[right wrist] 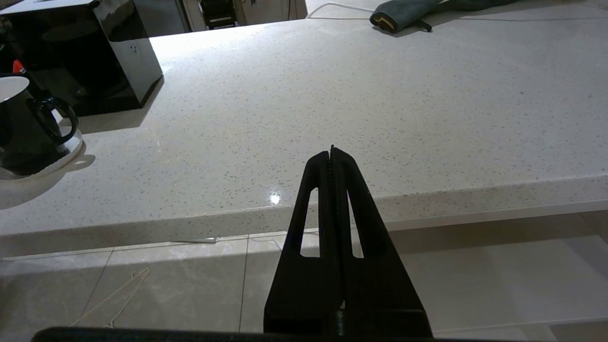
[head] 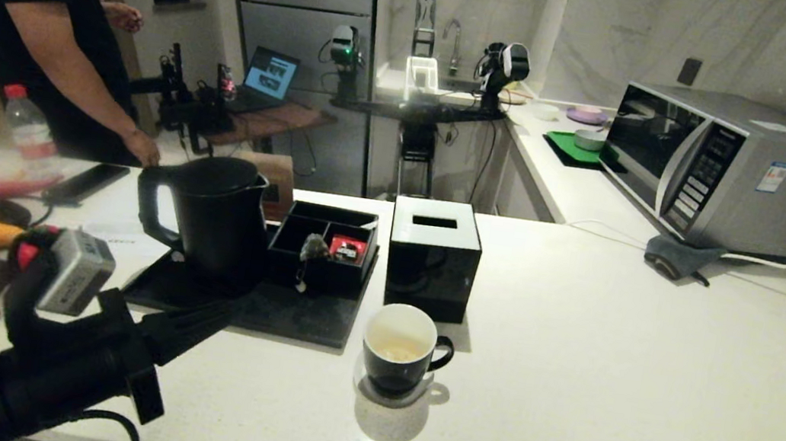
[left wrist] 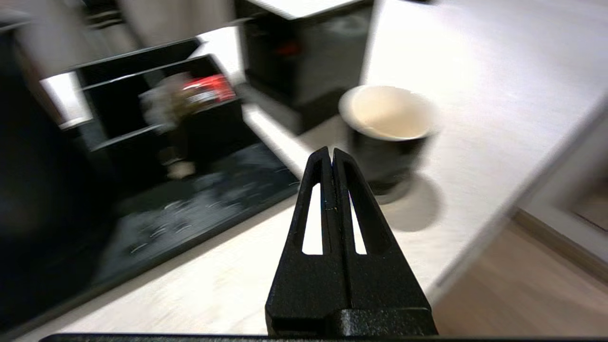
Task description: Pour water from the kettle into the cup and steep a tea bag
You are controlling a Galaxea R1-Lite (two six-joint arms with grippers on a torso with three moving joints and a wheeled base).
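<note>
Nearest the robot, the left gripper (left wrist: 330, 154) hovers well above the white speckled stone counter (head: 610, 374), its two black fingers pressed flat together with nothing between them. It points toward the glossy black mug with a white interior (head: 399, 348), the landmark here. The right gripper (right wrist: 332, 152) hangs off the counter's front edge, to the right of the mug and well apart from it, its fingers likewise clamped together and empty.

The mug stands upright near the front of the counter, its ear handle turned to the right, with a little pale liquid (head: 399, 351) in its bottom.

Just behind the mug sits a glossy black cube box with a white slotted top (head: 433, 255). Left of the mug and slightly further back lies a flat black tray (head: 250, 308). On it stands a tall matte black jug kettle (head: 213, 214), upright, loop handle to the left, and beside it a black compartment organiser (head: 324, 245). A small greyish-brown tea bag (head: 314, 248) rests against the organiser's front section, next to a small red packet (head: 347, 248).

Far behind the mug, to the right, a silver microwave (head: 738, 173) stands on the back counter. To the far left, a person in a black shirt (head: 30, 8) stands at the counter.
</note>
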